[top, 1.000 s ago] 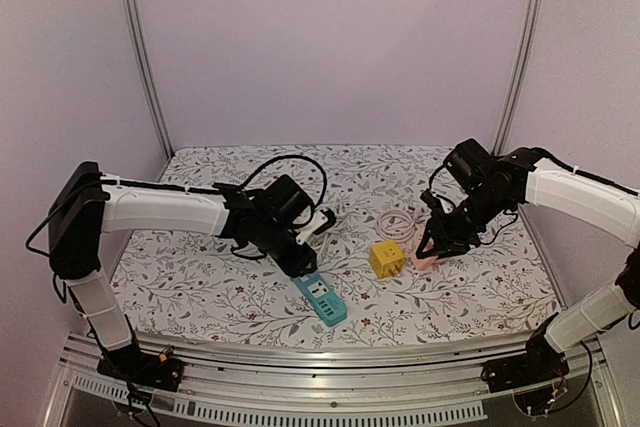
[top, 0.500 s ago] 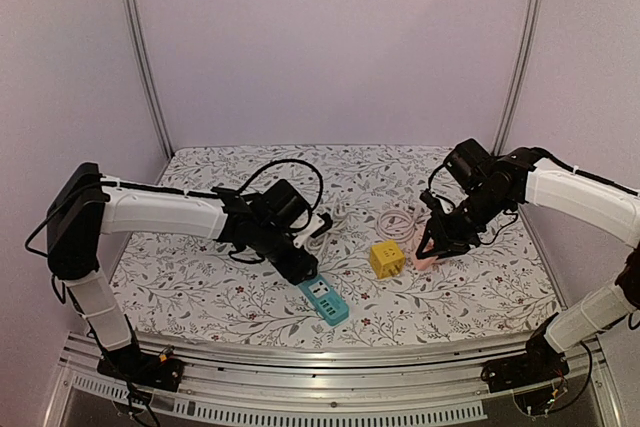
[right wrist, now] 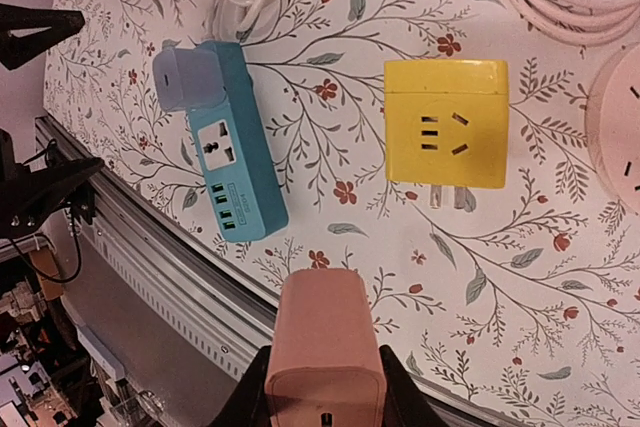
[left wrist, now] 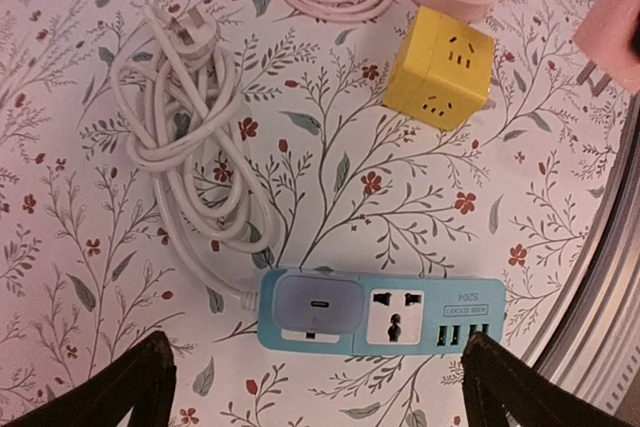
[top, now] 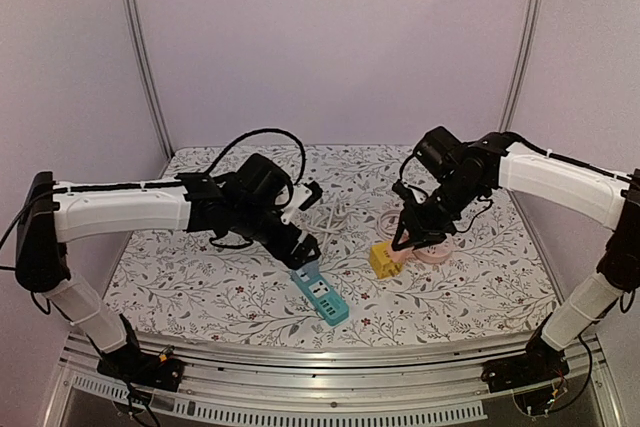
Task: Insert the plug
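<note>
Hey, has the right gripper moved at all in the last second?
Yes. The right gripper, holding the pink plug, has shifted left, from beside the yellow cube socket to just above its right edge.

The tablecloth looks like matt printed cloth. The blue power strip, yellow cube socket and pink plug are smooth satin plastic. The table's edge rail is brushed metal.

I see right arm swung left: right gripper, carrying pink plug, now hangs raised just beside yellow cube socket, no longer over pink round socket. Left arm raised, upper link swung outward. Left gripper lifted off far end of teal power strip, fingers wide, lavender adapter now uncovered.
</note>
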### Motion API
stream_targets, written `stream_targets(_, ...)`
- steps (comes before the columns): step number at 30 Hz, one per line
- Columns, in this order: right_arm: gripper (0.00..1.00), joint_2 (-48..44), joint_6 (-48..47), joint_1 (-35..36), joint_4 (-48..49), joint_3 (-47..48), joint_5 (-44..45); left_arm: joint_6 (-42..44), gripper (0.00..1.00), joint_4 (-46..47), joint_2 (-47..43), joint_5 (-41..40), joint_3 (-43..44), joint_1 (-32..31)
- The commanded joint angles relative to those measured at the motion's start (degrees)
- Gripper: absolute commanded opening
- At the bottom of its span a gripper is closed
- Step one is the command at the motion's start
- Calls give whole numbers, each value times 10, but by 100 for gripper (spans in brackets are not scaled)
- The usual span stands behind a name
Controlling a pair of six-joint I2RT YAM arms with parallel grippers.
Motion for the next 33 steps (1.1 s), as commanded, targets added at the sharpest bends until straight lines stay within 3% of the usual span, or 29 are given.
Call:
stream_targets(1,0,77,12,53,-26,80,40,-37,99,-19,-54,-3,-1,13)
stream_targets(13,0,312,35,191,-138,345,123,-127,99,-10,-257,-3,-153,18)
stream_targets(23,0,341,66,206,-110,349,175,-100,99,-29,-346,-8,-201,22)
stream_targets(33,0,372,51,206,-92,351,176,-12,100,-63,-422,-132,-218,24)
